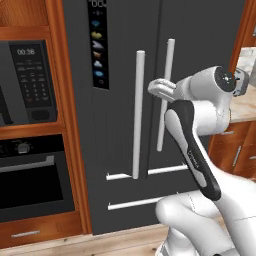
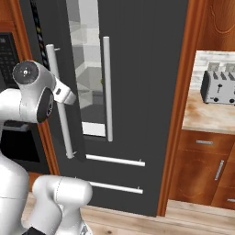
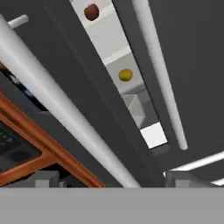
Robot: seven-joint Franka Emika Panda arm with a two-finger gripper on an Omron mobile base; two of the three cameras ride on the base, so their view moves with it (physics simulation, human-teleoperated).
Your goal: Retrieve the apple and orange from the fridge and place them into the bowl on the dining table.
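Note:
The dark grey fridge (image 1: 120, 100) (image 2: 147, 69) has its left door ajar, and a narrow gap shows the white interior. Through that gap I see the dark red apple (image 3: 91, 12) on an upper shelf and the yellow-orange orange (image 3: 125, 75) on a shelf below it. My gripper (image 3: 116, 179) (image 1: 154, 86) (image 2: 69, 97) is at the left door's long white bar handle (image 3: 65, 109). Its fingers stand wide apart to the right of the bar, not clamped on it. The bowl and the dining table are out of view.
A black microwave (image 1: 30, 82) and wall oven (image 1: 32, 175) sit in wood cabinetry left of the fridge. To the right, a toaster (image 2: 219, 85) stands on a counter over wooden drawers (image 2: 202, 170). The right door handle (image 2: 107, 87) is close to the gap.

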